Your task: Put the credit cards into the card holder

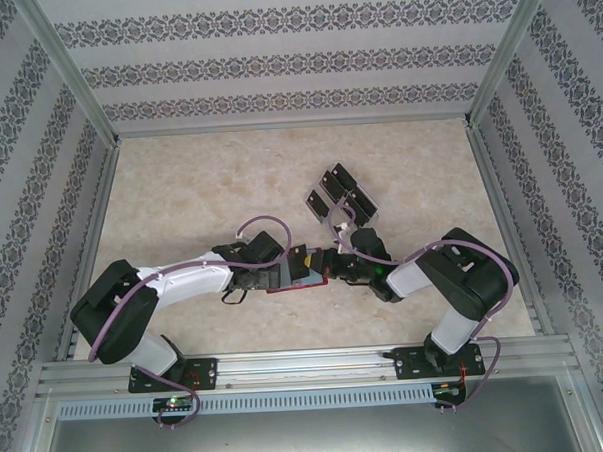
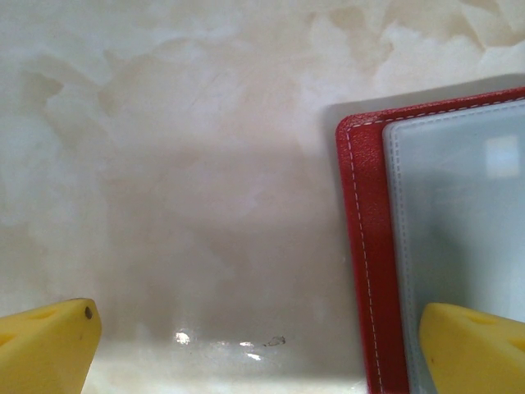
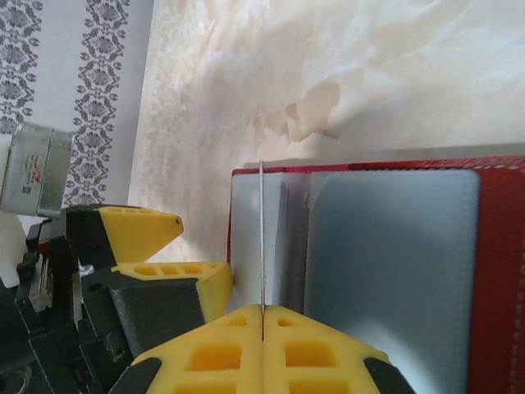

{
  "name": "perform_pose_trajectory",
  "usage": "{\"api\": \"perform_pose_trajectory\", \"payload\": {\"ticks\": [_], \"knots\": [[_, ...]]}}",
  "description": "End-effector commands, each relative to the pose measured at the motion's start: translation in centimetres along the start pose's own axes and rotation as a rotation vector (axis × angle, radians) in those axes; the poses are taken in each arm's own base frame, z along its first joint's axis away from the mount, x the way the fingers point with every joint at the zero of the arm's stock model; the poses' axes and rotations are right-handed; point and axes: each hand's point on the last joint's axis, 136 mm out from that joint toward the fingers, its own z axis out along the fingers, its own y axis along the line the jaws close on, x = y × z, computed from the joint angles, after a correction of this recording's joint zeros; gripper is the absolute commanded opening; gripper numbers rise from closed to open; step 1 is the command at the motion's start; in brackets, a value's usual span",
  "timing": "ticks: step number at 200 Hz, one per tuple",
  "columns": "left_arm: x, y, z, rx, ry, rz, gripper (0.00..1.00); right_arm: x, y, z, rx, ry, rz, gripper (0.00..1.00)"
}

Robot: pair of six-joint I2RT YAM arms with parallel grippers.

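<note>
Right jaws tight on card (image 3: 261, 238) at card holder (image 3: 499, 271); left jaws wide; cards (image 1: 340, 192) beyond.

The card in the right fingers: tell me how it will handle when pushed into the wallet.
Probably stiff: the card stands edge-on as a straight thin line from the shut right fingers, with no sag. Likely light, being so thin. It may slide easily on the smooth grey pocket of the wallet.

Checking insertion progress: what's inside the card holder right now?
The card holder lies open; right gripper holds one card edge-on at its pockets. Any cards inside the grey pockets would be covered.
</note>
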Motion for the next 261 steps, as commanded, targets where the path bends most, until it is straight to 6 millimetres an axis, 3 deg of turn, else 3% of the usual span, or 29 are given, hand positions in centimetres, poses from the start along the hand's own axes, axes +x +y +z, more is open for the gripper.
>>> {"api": "perform_pose_trajectory", "payload": {"ticks": [1, 253, 261], "knots": [[1.4, 1.3, 0.3, -0.054, 0.029, 0.015, 1.0, -0.4, 0.6, -0.5, -0.036, -0.016, -0.013, 0.0], [1.3, 1.3, 0.3, -0.053, 0.029, 0.014, 1.0, 1.1, -0.9, 0.4, -0.04, 0.034, 0.041, 0.0], [1.3, 1.3, 0.3, -0.052, 0.028, 0.017, 1.0, 1.9, -1.7, 0.0, -0.019, 0.045, 0.055, 0.0]]}}
